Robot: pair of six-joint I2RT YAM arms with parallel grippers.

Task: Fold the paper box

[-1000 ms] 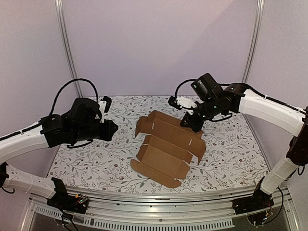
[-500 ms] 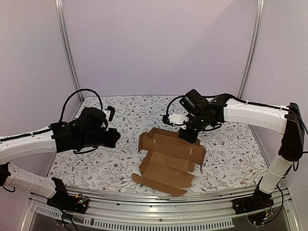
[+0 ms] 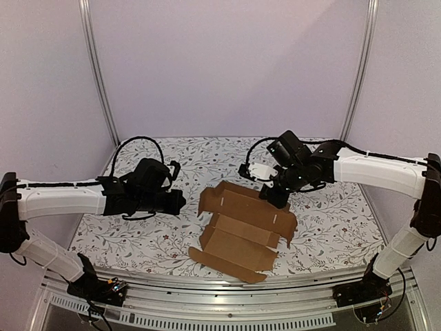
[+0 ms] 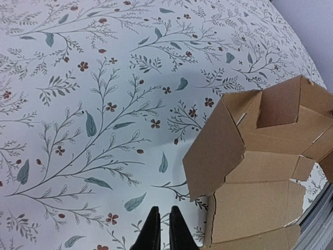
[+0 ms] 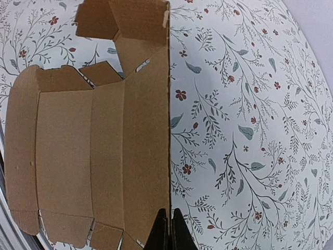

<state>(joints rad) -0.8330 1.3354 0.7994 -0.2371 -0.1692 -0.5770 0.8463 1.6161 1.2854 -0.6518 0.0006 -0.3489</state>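
The desk [image 3: 331, 214] is covered by a white cloth printed with grey-green leafy sprigs and small dark red flowers. Directly on it, near the middle, lies the plain brown cardboard die-cut box [image 3: 242, 222], partly unfolded, its base panels flat on the cloth and its far panel and side flaps tilted upward.

You're looking at a lab test cell: plain lilac walls [image 3: 227, 62] with metal posts [image 3: 95, 69] enclose a desk [image 3: 331, 214] in floral cloth, with an aluminium rail [image 3: 227, 286] in front.
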